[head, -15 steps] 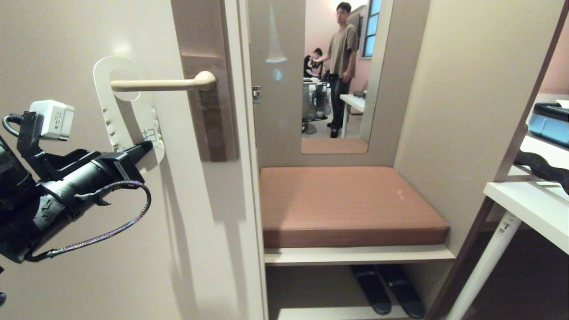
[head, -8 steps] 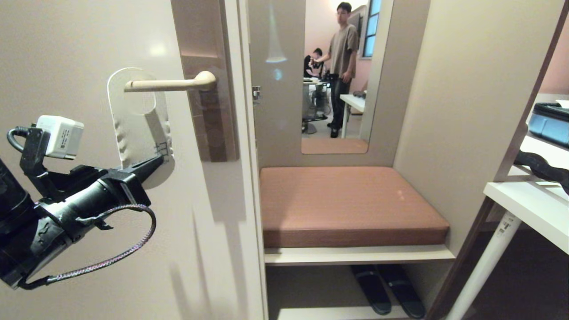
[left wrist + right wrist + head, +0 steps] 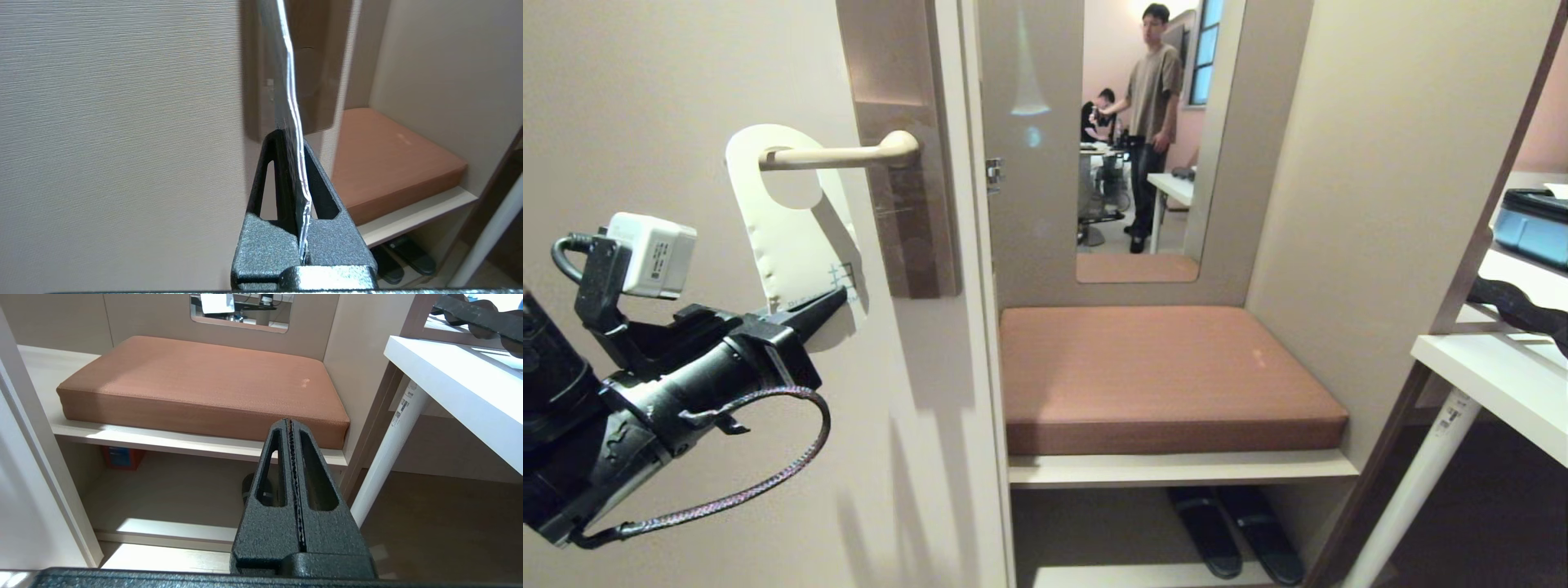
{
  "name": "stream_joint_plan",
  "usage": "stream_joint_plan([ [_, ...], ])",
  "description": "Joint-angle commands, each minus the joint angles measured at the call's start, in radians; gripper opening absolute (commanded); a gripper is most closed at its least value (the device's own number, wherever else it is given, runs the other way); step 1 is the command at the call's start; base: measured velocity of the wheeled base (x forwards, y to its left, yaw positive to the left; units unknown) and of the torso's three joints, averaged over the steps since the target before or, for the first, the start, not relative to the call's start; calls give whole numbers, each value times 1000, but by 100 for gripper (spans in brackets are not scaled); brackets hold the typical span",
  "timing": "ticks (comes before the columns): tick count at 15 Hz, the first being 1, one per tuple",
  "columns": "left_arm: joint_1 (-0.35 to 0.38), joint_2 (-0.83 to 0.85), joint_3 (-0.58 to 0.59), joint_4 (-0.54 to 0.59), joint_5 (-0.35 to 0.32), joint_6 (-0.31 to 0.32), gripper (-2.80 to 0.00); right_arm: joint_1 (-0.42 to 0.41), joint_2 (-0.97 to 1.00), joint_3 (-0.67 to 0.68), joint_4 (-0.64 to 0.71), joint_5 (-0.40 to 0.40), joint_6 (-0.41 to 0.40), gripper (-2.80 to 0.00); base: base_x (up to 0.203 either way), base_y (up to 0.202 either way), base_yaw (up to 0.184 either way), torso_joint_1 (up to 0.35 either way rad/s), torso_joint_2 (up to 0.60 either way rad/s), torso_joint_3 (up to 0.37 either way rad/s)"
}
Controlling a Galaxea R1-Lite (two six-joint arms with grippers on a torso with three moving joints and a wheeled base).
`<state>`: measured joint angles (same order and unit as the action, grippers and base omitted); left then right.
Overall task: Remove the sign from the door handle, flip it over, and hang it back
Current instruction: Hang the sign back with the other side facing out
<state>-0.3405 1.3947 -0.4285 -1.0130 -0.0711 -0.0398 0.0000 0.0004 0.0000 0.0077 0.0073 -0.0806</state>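
The white rounded card sign (image 3: 796, 237), hole round the tip of the cream lever door handle (image 3: 837, 154), has been slid further onto the lever vs. a sec ago; re-hanging judged nearly done, release pending. Its lower edge is pinched by the left gripper (image 3: 829, 304), jaws closed on it. Right gripper (image 3: 291, 428) parked, jaws shut, empty. Beyond: beige door (image 3: 645, 98), brown cushion (image 3: 1160, 367) on a shelf, a mirror w/ a person reflected (image 3: 1152, 122).
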Motion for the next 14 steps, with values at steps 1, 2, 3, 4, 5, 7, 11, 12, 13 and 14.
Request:
stream_joint_plan([
  [1, -17, 27, -5, -2, 1, 1, -280, 0, 0, 0, 0, 0, -1, -280, 0, 0, 0, 0, 0, 0],
  [2, -17, 38, -11, -3, 1, 1, -280, 0, 0, 0, 0, 0, -1, -280, 0, 0, 0, 0, 0, 0],
  [3, -18, 47, -17, -3, 1, 1, -280, 0, 0, 0, 0, 0, -1, -280, 0, 0, 0, 0, 0, 0],
  [4, -18, 59, -20, -3, 1, 1, -280, 0, 0, 0, 0, 0, -1, -280, 0, 0, 0, 0, 0, 0],
  [5, -17, 68, -27, -3, 1, 1, -280, 0, 0, 0, 0, 0, -1, -280, 0, 0, 0, 0, 0, 0],
  [7, -17, 90, -55, -16, 1, 1, -280, 0, 0, 0, 0, 0, -1, -280, 0, 0, 0, 0, 0, 0],
  [11, -17, 104, -97, -21, 1, 0, -280, 0, 0, 0, 0, 0, -1, -280, 0, 0, 0, 0, 0, 0],
  [12, -17, 104, -99, -22, 1, 0, -280, 0, 0, 0, 0, 0, -1, -280, 0, 0, 0, 0, 0, 0],
  [13, -17, 104, -99, -22, 1, 0, -280, 0, 0, 0, 0, 0, -1, -280, 0, 0, 0, 0, 0, 0],
  [14, -17, 104, -99, -22, 1, 0, -280, 0, 0, 0, 0, 0, -1, -280, 0, 0, 0, 0, 0, 0],
])
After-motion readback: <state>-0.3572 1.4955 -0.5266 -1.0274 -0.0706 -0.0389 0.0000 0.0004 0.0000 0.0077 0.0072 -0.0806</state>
